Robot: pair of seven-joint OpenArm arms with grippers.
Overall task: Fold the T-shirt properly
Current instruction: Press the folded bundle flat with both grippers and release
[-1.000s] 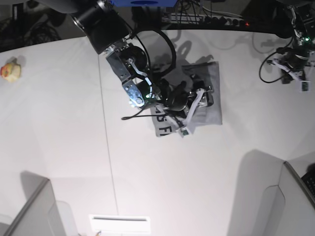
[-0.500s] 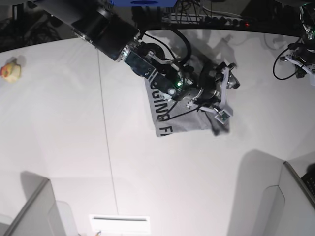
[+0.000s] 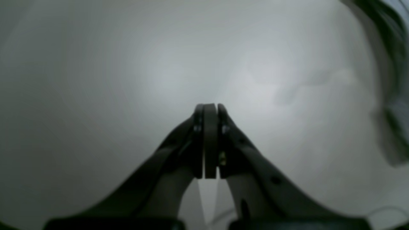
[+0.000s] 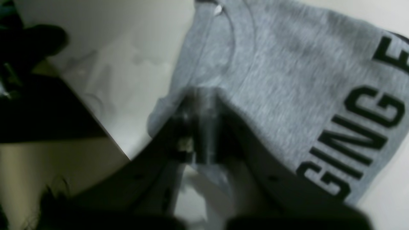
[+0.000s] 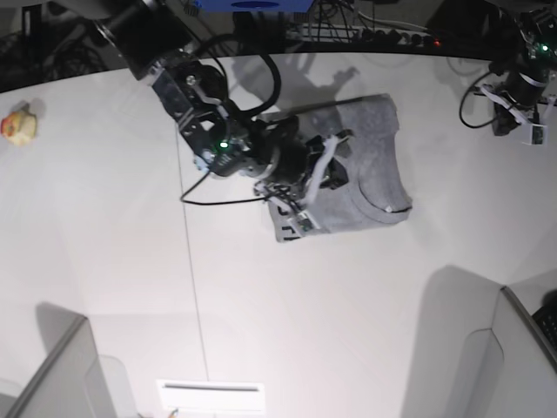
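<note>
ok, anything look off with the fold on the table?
The heather-grey cotton T-shirt sits askew, its lower-right edge curved and uneven. Small yellow-and-red object lies alone at the white table's far edge.

You've got a white worktop (image 5: 104, 252) w/ a thin seam running top to bottom, left of centre. The T-shirt (image 5: 370, 165) lies flat on it, centre-right, folded to a rough rectangle, grey side up; in the right wrist view black letters show along one edge. A small yellow-red object (image 5: 19, 124) sits near the far left edge, well apart from the shirt. A white sheet (image 5: 211, 397) lies at the near edge.
</note>
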